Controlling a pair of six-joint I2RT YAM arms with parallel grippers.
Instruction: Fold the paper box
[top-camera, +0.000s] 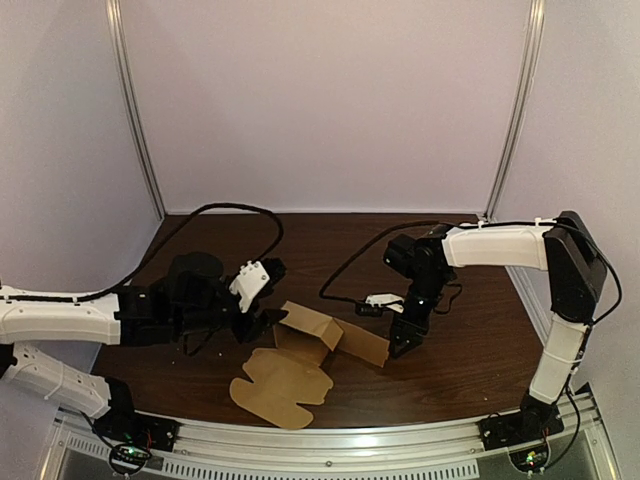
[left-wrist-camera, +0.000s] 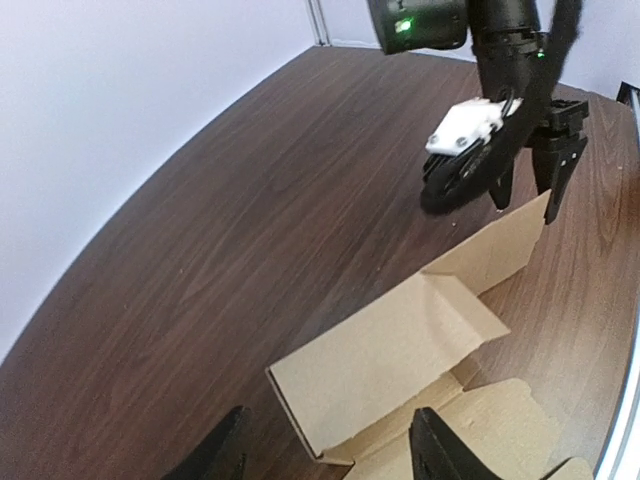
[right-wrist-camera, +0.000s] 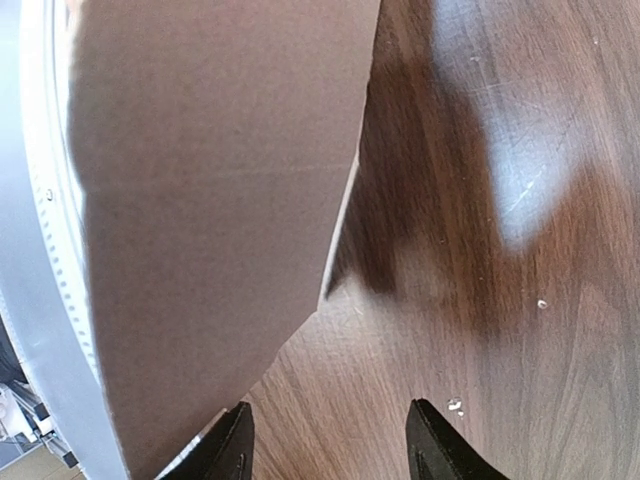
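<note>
Left wrist: my left gripper (left-wrist-camera: 330, 440) gapes wide, straddling the cardboard box's (left-wrist-camera: 400, 350) near corner. My right gripper (right-wrist-camera: 325, 435) is open too, at the far flap (right-wrist-camera: 200, 200). Box sits mid-table (top-camera: 300, 240), flaps splayed, so I'd say the folding is barely begun.

Paper box (top-camera: 300, 352) on table (top-camera: 330, 250) — left end effector (top-camera: 268, 322) left, right end effector (top-camera: 402, 345) right.

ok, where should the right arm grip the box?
Probably the right flap of the box, at its free edge, coming from the right. It is a thin panel raised off the table, right beside the open jaws, so they can straddle it.
</note>
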